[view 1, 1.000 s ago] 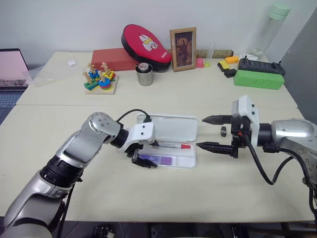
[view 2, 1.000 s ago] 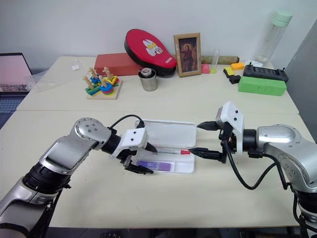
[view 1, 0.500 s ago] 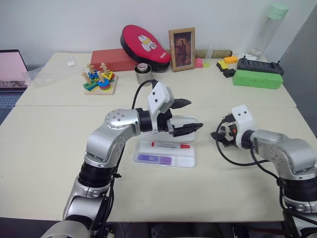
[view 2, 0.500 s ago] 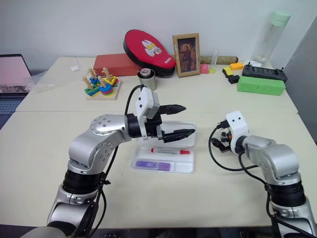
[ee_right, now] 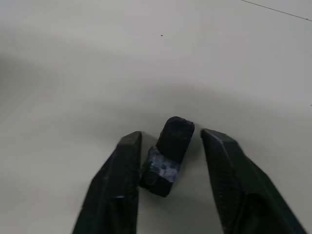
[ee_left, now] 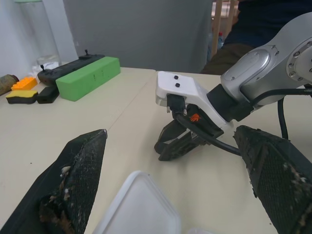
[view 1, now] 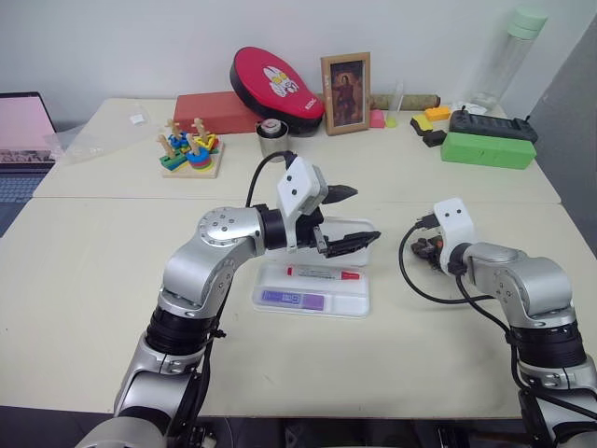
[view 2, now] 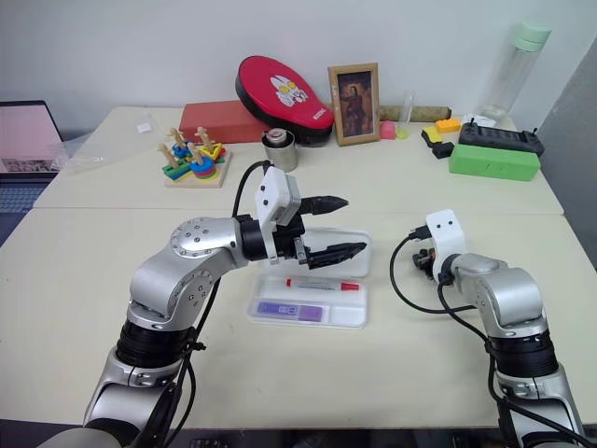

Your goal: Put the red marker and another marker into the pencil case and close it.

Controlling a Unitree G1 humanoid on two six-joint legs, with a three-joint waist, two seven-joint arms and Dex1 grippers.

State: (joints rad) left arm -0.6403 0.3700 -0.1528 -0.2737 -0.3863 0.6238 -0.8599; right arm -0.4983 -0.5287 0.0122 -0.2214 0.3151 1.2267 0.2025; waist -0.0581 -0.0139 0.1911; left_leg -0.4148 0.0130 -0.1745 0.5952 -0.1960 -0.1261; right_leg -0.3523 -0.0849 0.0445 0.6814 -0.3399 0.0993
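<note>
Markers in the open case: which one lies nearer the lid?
The red marker, slim and white-bodied with a red cap, lies nearer the lid. The stubby purple marker lies along the front edge of the pencil case, nearer the robot.

Both arms are chunky brushed-silver shells with black joint rings. Each wrist ends in a white boxy housing with two dark screws on top and a looping black cable; the right one also shows an orange mark. The left gripper (view 1: 351, 217) and right gripper (ee_right: 168, 161) have black textured fingers, scuffed.
</note>
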